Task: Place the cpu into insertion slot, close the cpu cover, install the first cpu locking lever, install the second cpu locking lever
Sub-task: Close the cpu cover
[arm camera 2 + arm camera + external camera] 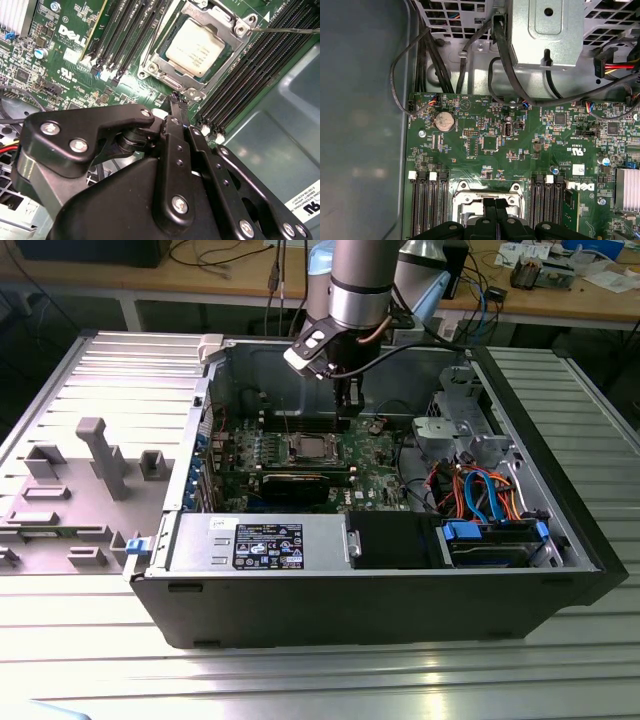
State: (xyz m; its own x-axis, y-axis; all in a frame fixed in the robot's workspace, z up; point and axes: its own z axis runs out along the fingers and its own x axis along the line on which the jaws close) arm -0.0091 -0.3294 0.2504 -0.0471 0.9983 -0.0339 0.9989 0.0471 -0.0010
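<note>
Open PC case (pixel 400 612) on worktop (pixel 300 685). Hand (pixel 178 102) is clenched, fingers together w/ nothing visible between, tips just beside a corner of the cpu cover (pixel 159 64). Cover lies flat round the cpu (pixel 195 47). Prob. lever stage; it calls for fine tip aim on the thin locking lever (pixel 285 30).

"Where is the big silver and grey robot arm (pixel 358 280)?"

"In the exterior view it hangs straight down from the top, standing up tall."

"What is at its end?"

"A black metal gripper (pixel 347 405). It points down."

"Are its fingers apart?"

"No. In both wrist views its two thin black fingers (pixel 172 150) (pixel 490 212) are pressed side by side, tips together."
</note>
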